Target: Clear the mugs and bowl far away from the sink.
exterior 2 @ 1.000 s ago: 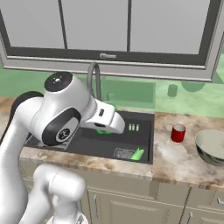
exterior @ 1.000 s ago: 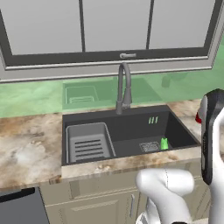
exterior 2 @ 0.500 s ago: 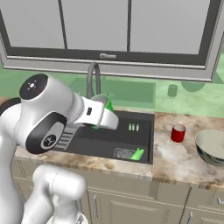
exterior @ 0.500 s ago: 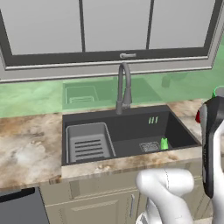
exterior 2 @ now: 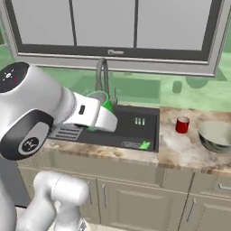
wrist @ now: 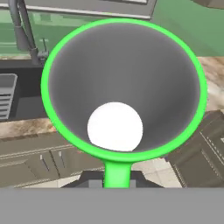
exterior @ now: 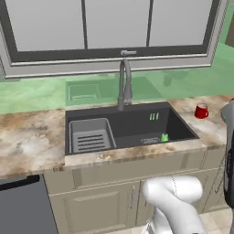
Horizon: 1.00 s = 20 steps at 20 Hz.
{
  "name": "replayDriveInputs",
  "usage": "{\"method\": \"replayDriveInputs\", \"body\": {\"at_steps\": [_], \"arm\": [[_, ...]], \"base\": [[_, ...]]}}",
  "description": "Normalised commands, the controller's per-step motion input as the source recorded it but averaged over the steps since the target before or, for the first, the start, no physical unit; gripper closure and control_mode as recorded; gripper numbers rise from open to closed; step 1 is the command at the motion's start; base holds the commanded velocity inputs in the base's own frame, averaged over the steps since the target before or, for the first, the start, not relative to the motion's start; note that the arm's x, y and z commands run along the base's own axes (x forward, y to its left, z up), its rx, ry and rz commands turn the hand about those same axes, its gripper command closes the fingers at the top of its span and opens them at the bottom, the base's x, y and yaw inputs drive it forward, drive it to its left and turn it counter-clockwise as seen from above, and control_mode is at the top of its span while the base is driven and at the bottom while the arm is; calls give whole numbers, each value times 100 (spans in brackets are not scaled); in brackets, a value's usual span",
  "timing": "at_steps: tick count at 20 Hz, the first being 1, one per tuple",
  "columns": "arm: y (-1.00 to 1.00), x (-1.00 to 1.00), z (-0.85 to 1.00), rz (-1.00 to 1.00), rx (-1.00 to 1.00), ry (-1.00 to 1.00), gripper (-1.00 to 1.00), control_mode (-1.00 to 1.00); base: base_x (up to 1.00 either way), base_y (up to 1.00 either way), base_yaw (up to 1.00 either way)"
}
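Gripper (wrist: 112, 183) clamps green mug (wrist: 124, 87), prob. above floor in front of counter.

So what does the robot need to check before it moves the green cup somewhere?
1. Green mug gripped: ok; the gripper is shut on its handle, and the hand view looks straight into the cup.
2. Mug lifted off the counter: ok; the right base view shows it carried at the arm's end in front of the counter.
3. Mug empty, nothing to spill: ok; just a pale bottom inside.
4. Red mug out of the way: cannot tell; it stands on the counter right of the sink.
5. Bowl out of the way: cannot tell; it sits further right.
6. Drop spot chosen: cannot tell.
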Motion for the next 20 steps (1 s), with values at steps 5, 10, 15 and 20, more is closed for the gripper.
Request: {"method": "replayDriveInputs", "body": {"at_steps": [5, 10, 15, 20], "arm": [[0, 0, 0, 0, 0, 0, 100, 100], [0, 0, 0, 0, 0, 0, 100, 100], [0, 0, 0, 0, 0, 0, 100, 100], [0, 0, 0, 0, 0, 0, 100, 100]], "base": [[-100, 78, -16], [-100, 97, -15], [-28, 79, -28], [-9, 21, -64]]}}
